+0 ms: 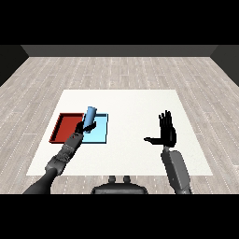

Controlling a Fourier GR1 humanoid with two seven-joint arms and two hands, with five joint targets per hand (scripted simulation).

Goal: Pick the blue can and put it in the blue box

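The blue can (89,115) is tilted, its top leaning to the right, and is held above the left part of the light blue tray (101,133). My left hand (86,128) is curled round the can's lower end. The red tray (63,126) lies directly left of the blue one. My right hand (167,133) hovers over the right half of the white table (130,107), fingers straight and spread, thumb out to the left, holding nothing.
The two trays lie side by side at the table's left. My left forearm (60,158) crosses the table's front left edge. A grey wooden floor (121,70) surrounds the table.
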